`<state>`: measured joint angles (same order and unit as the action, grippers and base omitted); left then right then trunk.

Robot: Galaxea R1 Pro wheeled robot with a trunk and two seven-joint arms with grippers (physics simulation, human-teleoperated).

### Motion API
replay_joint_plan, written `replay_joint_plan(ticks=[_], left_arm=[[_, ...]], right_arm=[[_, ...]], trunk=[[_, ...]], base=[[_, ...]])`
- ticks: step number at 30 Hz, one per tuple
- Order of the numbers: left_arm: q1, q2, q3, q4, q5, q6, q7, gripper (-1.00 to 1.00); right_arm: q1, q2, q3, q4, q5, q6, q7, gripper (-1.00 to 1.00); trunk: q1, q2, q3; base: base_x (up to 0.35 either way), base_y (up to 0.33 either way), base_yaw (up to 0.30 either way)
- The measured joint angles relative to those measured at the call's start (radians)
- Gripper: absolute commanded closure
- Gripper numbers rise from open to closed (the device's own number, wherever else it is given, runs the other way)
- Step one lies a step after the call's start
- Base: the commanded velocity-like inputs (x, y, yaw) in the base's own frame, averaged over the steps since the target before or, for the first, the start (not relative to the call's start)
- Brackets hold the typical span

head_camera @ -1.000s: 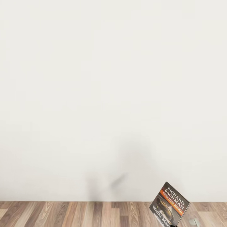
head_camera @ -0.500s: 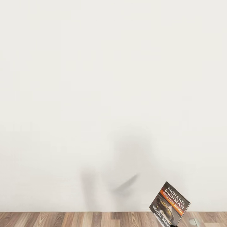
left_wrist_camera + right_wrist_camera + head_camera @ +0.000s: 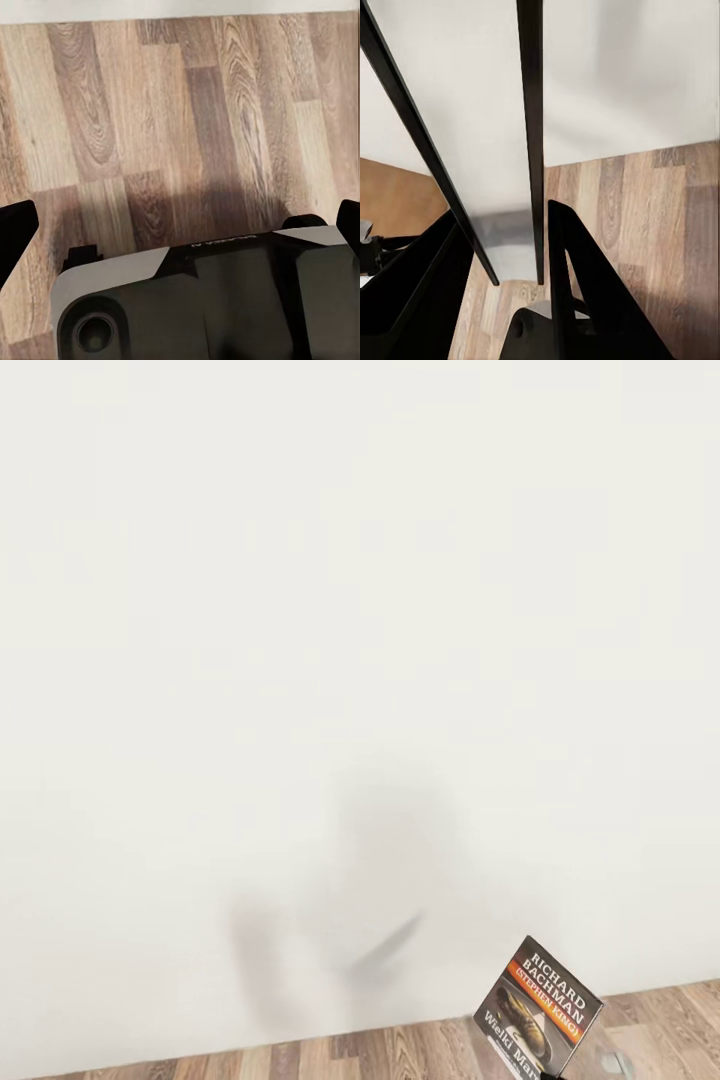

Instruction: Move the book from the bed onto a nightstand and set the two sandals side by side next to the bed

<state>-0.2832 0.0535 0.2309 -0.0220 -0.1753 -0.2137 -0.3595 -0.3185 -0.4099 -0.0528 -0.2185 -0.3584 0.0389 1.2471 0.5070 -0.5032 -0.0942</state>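
White wall (image 3: pixel 300 610) ahead, strip of plank floor (image 3: pixel 400 1055) below. Book (image 3: pixel 538 1008) tilted, low on the right, pinched edge-on between right gripper (image 3: pixel 514 277) fingers. Left gripper (image 3: pixel 180 225) spread wide above floor.

Right claw (image 3: pixel 521 247) is clamped on the book (image 3: pixel 540 1005); left claw (image 3: pixel 180 225) has fingers spread.
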Motion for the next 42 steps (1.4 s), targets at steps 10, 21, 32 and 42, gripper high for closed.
replay_joint_plan(ticks=[10, 21, 32, 42], left_arm=[[0.000, 0.000, 0.000, 0.000, 0.000, 0.000, 0.000, -1.00], [0.000, 0.000, 0.000, 0.000, 0.000, 0.000, 0.000, -1.00], [0.000, 0.000, 0.000, 0.000, 0.000, 0.000, 0.000, -1.00], [0.000, 0.000, 0.000, 0.000, 0.000, 0.000, 0.000, -1.00]], right_arm=[[0.001, 0.000, 0.000, 0.000, 0.000, 0.000, 0.000, 1.00], [0.001, 0.000, -0.001, 0.000, 0.000, 0.000, 0.000, 1.00], [0.000, 0.000, -0.001, 0.000, 0.000, 0.000, 0.000, 1.00], [0.001, 0.000, 0.000, 0.000, 0.000, 0.000, -0.001, 1.00]], trunk=[[0.000, 0.000, 0.000], [0.000, 0.000, 0.000], [0.000, 0.000, 0.000], [0.000, 0.000, 0.000]], base=[[0.016, 0.000, -0.262], [0.161, 0.000, -0.256], [0.007, 0.000, -0.253], [0.000, 0.000, -0.251]])
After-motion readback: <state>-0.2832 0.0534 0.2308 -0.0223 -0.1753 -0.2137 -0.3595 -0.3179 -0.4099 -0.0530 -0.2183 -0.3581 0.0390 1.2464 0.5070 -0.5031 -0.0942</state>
